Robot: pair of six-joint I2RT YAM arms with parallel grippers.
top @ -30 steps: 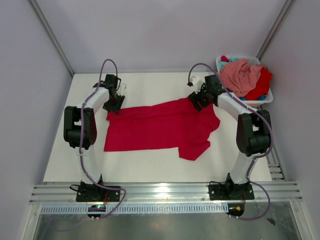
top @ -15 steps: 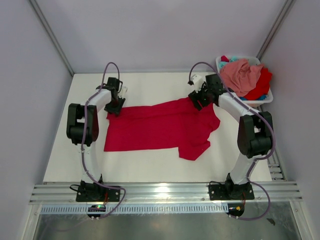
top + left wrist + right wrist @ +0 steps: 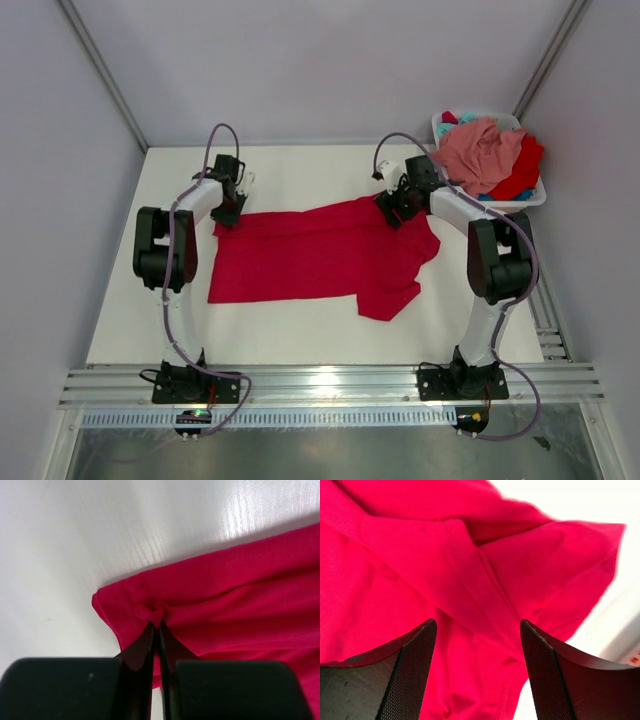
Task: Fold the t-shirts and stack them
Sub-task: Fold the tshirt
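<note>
My left gripper [image 3: 156, 623] is clamped on a pucker of the red t-shirt [image 3: 240, 590] at its tips, near the corner, presumably to lift it for a fold, while my right gripper [image 3: 477, 625] gapes empty just above the same cloth.

The left arm [image 3: 165, 250] and right arm [image 3: 495, 262] are white tubes linked by chunky black joints on black bases [image 3: 190, 385], each trailing a looping purple-grey cable [image 3: 221, 126], with black fingers [image 3: 410, 675], the right's pads finely cross-hatched.
</note>
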